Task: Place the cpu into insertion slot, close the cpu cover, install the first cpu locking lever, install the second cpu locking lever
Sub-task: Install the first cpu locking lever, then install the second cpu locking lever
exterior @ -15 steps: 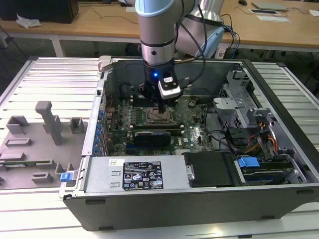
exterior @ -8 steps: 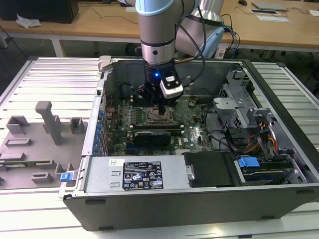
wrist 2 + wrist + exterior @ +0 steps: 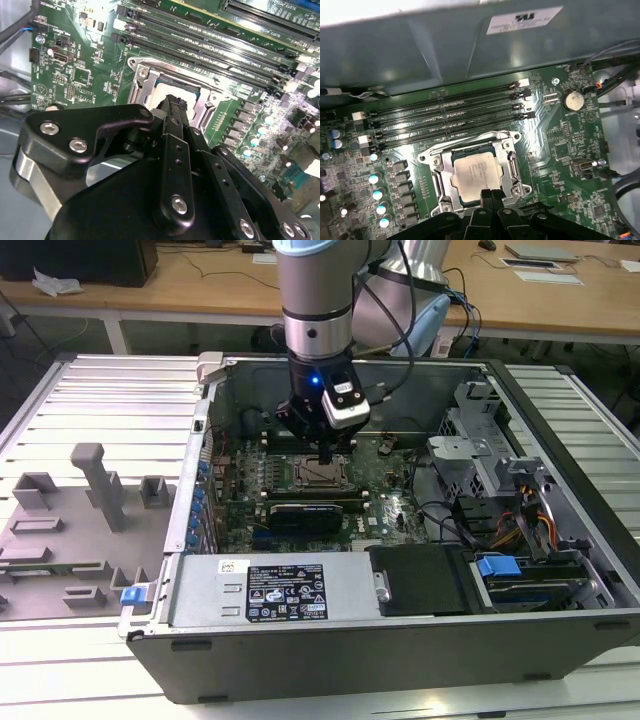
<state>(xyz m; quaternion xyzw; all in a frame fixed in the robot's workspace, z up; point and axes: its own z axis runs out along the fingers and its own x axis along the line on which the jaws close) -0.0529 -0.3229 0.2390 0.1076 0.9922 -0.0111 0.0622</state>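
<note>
The cpu [image 3: 476,174] lies flat in the insertion slot [image 3: 485,136] on the green motherboard, its pale silver top facing up. The silvery cpu cover [image 3: 438,175] lies down around it, and the chip shows through its window. My gripper [image 3: 490,194] hangs over the socket's edge, fingers shut together with nothing between them, tips at or just above the cover's frame. In the second wrist view the fingertips [image 3: 172,102] hide part of the cpu [image 3: 175,86] and cover [image 3: 145,82]. In the exterior view the gripper [image 3: 327,455] points straight down at the socket [image 3: 322,474] inside the open computer case.
Black memory slots [image 3: 450,115] run beside the socket, with the case wall [image 3: 420,50] behind them. A long black ribbed block [image 3: 305,512], a power supply [image 3: 270,590], drive cages and cables [image 3: 520,510] crowd the case. A grey fixture tray [image 3: 70,530] sits at the exterior view's left.
</note>
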